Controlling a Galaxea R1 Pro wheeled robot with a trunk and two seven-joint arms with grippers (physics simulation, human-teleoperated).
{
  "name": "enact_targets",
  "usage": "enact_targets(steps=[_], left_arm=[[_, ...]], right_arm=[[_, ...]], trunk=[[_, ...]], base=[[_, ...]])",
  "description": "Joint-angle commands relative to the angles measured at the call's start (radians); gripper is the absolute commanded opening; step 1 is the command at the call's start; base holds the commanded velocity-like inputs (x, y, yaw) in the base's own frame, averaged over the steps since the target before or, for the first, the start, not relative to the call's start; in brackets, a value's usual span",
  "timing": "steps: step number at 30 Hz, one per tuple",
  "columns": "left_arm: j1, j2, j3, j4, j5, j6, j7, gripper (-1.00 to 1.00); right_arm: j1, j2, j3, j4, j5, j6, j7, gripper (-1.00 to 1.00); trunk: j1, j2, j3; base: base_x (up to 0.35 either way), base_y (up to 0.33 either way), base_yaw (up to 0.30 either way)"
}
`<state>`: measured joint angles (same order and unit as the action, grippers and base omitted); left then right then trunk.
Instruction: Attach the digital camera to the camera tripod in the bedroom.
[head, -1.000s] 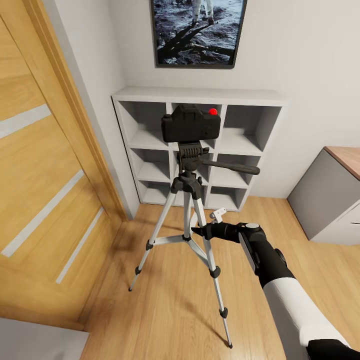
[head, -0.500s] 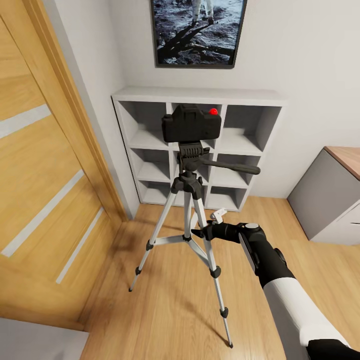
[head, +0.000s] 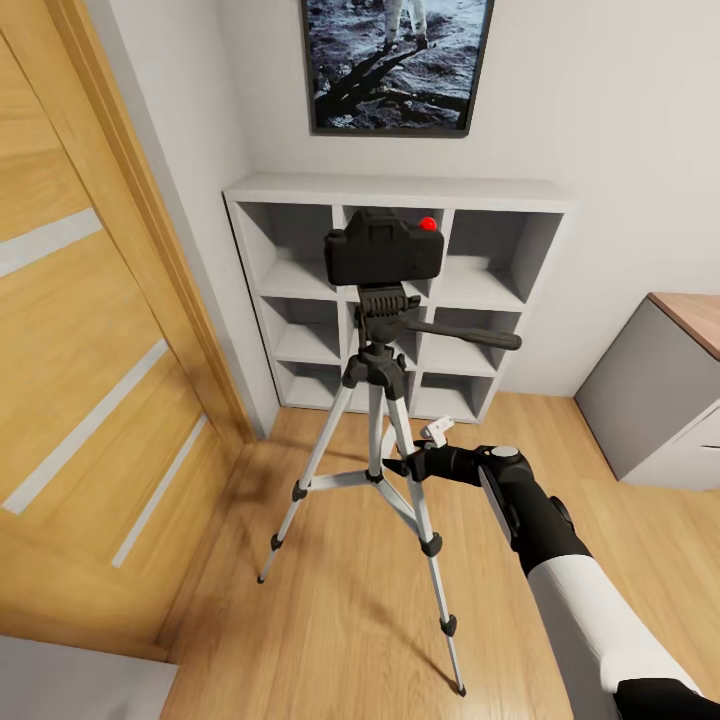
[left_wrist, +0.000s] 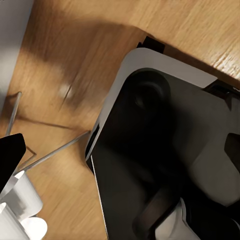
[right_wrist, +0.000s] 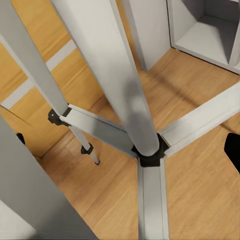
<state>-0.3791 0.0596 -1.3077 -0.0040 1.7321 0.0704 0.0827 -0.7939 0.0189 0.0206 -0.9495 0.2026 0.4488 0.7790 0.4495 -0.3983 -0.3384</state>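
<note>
Bedroom corner: white shelf (head: 290, 215) on the far wall, wooden door (head: 80, 330) left.
Head view: camera (head: 383, 249) sits atop the tripod (head: 377, 400); right gripper (head: 404, 466) is at a tripod leg, jaw state unclear. Right wrist view: tripod (right_wrist: 130, 105) legs close, floor (right_wrist: 200, 180) beneath.

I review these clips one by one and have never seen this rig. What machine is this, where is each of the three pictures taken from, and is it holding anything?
It is a simulated two-armed robot. The head view looks down over its right arm; the right gripper sits at a leg of the camera tripod. I cannot tell whether it grips that leg. The digital camera already sits on the tripod's head, before a white shelf. The right wrist view looks along that gripper at the silver legs. The left wrist view shows wood floor and a dark robot part.
</note>
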Motion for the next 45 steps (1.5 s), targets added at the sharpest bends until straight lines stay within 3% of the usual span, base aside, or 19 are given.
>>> enact_targets(steps=[1, 18, 45], left_arm=[[-0.001, 0.000, -0.008, -0.001, 0.007, 0.003, 0.003, 1.00], [0.000, -0.002, -0.010, -0.004, 0.035, 0.003, 0.009, 1.00], [-0.001, -0.004, -0.011, -0.005, 0.037, 0.003, 0.009, 1.00]], right_arm=[[-0.001, 0.000, -0.001, -0.002, 0.008, 0.004, 0.006, 1.00], [-0.001, -0.002, -0.001, -0.009, 0.009, 0.004, 0.008, 1.00], [-0.001, -0.002, -0.001, -0.009, 0.009, 0.004, 0.006, 1.00]], trunk=[[0.001, -0.002, -0.002], [0.001, -0.002, -0.002], [0.001, -0.002, -0.002]], base=[[0.000, 0.000, 0.000], [-0.084, 0.000, 0.000], [-0.054, -0.028, 0.000]])
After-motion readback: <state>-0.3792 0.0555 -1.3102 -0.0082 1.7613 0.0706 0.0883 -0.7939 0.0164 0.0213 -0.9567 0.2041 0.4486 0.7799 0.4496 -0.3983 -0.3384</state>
